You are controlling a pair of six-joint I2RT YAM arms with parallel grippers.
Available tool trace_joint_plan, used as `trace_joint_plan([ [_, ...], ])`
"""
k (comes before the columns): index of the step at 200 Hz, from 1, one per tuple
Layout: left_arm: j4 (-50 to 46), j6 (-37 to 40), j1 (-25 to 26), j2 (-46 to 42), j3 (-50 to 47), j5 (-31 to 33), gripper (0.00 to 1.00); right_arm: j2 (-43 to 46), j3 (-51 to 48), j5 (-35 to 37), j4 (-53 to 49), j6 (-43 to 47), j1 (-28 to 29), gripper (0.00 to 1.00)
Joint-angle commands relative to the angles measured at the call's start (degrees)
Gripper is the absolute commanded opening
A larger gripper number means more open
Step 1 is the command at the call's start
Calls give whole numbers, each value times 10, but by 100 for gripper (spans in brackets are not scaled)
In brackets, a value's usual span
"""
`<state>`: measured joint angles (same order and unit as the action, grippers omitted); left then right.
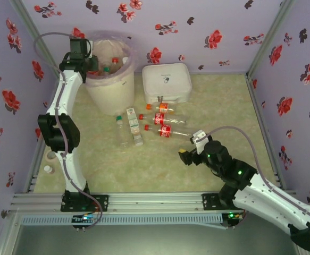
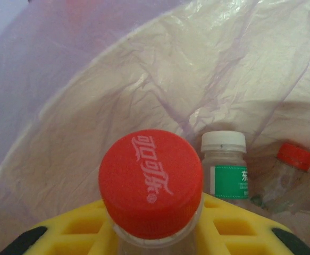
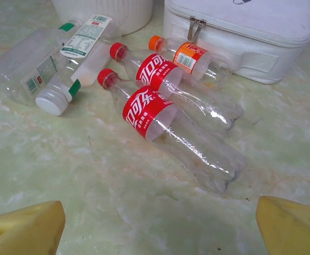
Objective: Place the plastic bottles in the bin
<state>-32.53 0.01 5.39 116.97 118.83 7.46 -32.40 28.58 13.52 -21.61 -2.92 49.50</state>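
My left gripper [image 1: 83, 59] hangs over the left rim of the bin [image 1: 112, 87], shut on a clear bottle with a red cap [image 2: 150, 183], its yellow jaws on either side of the neck. Beneath it, inside the pinkish bag [image 2: 144, 79], lie a white-capped bottle with a green label [image 2: 225, 167] and a red-capped one [image 2: 293, 156]. My right gripper [image 1: 191, 147] is open low over the table, just short of the base of a red-labelled bottle [image 3: 170, 127]. Beyond that lie a second red-labelled bottle [image 3: 170, 82], an orange-capped one [image 3: 189, 56] and two green-labelled ones [image 3: 75, 58].
A flat white zipped case [image 1: 166, 83] sits right of the bin, close behind the orange-capped bottle. Flowered walls close in the table on three sides. A tape roll [image 1: 51, 155] and a small white item [image 1: 47, 169] lie by the left wall.
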Motion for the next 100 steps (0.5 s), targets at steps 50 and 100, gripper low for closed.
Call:
trace_joint_plan([
  [50, -107, 0, 8, -25, -61, -47, 38, -7, 34, 11, -15, 47, -3, 94],
  [100, -154, 4, 9, -71, 19, -60, 69, -46, 66, 27, -13, 135, -8, 95],
])
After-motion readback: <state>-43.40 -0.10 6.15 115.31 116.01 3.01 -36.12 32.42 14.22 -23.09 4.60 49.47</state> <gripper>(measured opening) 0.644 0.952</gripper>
